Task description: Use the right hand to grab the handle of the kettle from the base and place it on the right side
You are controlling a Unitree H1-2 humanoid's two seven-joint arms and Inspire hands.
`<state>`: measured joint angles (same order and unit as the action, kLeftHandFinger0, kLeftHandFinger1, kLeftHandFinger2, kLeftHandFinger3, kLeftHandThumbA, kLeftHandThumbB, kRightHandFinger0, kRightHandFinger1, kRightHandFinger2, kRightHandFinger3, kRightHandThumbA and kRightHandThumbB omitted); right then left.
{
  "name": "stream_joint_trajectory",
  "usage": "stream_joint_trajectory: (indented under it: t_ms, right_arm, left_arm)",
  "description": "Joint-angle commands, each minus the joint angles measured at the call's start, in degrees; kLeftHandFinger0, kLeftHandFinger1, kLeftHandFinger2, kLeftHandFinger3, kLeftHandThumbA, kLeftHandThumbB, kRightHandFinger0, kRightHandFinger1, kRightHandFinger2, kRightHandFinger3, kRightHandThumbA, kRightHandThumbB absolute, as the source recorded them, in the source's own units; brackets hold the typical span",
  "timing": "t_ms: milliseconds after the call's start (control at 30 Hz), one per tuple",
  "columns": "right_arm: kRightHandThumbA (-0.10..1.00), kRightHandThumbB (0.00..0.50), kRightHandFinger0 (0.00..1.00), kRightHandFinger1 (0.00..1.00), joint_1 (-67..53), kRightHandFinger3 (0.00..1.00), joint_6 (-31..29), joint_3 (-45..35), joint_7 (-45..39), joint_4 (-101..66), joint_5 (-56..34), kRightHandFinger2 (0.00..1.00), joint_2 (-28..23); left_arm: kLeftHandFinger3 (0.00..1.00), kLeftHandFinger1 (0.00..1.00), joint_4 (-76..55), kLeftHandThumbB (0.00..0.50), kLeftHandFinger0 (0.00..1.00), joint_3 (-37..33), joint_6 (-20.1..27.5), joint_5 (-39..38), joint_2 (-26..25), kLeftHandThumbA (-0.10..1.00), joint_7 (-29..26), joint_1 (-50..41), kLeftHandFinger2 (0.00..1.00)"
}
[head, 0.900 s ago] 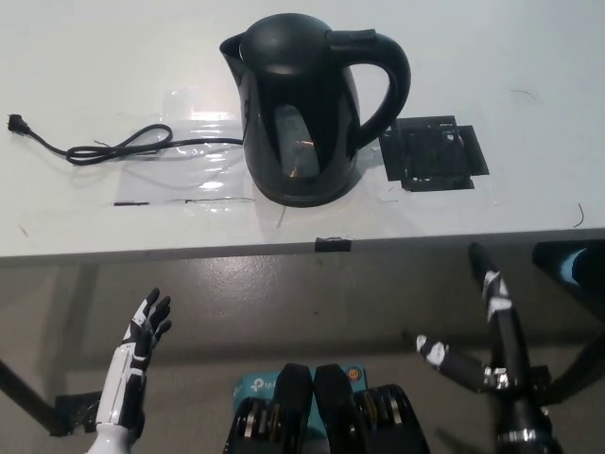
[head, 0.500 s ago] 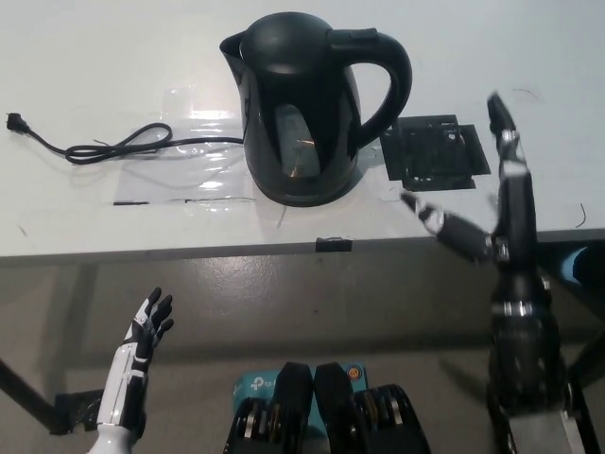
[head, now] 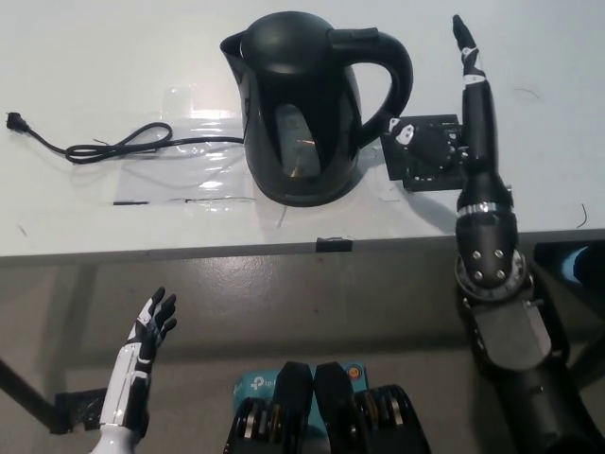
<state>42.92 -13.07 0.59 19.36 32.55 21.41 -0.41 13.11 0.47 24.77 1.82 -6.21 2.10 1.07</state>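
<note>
My right robot hand (head: 460,132) is over the desk (head: 113,57), open, fingers spread, holding nothing, just right of the kettle (head: 307,104) handle (head: 392,80) and not touching it. Kettle sits upright on its base at desk centre, cord (head: 113,147) trailing left. Left robot hand (head: 146,336) hangs open below the desk edge.

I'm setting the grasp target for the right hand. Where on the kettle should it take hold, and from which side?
Grip the kettle's looped handle, coming from the robot's right. The handle arches out toward that side, leaving an open gap for fingers to wrap through. The open right hand is already just beside it; the left hand rests low, below the table.
</note>
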Motion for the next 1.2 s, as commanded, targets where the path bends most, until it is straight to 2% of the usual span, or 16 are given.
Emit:
stream_joint_trajectory:
  t_ms: [0, 367, 600, 833, 1000, 1167]
  right_arm:
    - [0.86, 0.245, 1.00, 1.00, 6.0, 1.00, -0.9, -0.5, 4.6, 5.4, 0.4, 1.00, -0.4]
    - [0.82, 0.239, 1.00, 1.00, 11.2, 1.00, -4.0, -0.3, 7.1, 15.6, -1.3, 1.00, -0.6]
    - [0.86, 0.256, 1.00, 1.00, 13.7, 1.00, -3.7, -0.5, 7.3, 17.2, -1.9, 1.00, -1.2]
    - [0.82, 0.253, 1.00, 1.00, 14.7, 1.00, -3.4, -0.4, 7.2, 17.7, -2.9, 1.00, -1.1]
    - [0.85, 0.270, 1.00, 1.00, 15.9, 1.00, -3.4, 0.0, 7.4, 19.4, -3.0, 1.00, -0.7]
    - [0.87, 0.264, 1.00, 1.00, 16.6, 1.00, -3.0, 0.2, 7.3, 22.1, -3.6, 1.00, -0.2]
  left_arm:
    - [1.00, 1.00, -0.8, 0.500, 1.00, -0.3, 2.2, 1.2, -0.8, 1.00, -0.1, 0.7, 1.00]
    - [1.00, 1.00, -0.6, 0.500, 1.00, -0.4, 2.2, 1.1, -1.0, 1.00, 0.2, 0.6, 1.00]
    - [1.00, 1.00, 0.3, 0.500, 1.00, -0.7, 2.2, 1.2, -0.7, 1.00, 0.2, 1.7, 1.00]
    - [1.00, 1.00, 0.7, 0.495, 1.00, -0.6, 2.0, 1.6, -0.7, 1.00, -0.1, 1.8, 1.00]
    - [1.00, 1.00, 0.8, 0.494, 1.00, -0.6, 2.2, 2.0, -0.7, 1.00, -0.4, 1.6, 1.00]
    - [1.00, 1.00, 0.5, 0.500, 1.00, -0.5, 1.6, 2.2, -0.5, 1.00, -0.5, 0.8, 1.00]
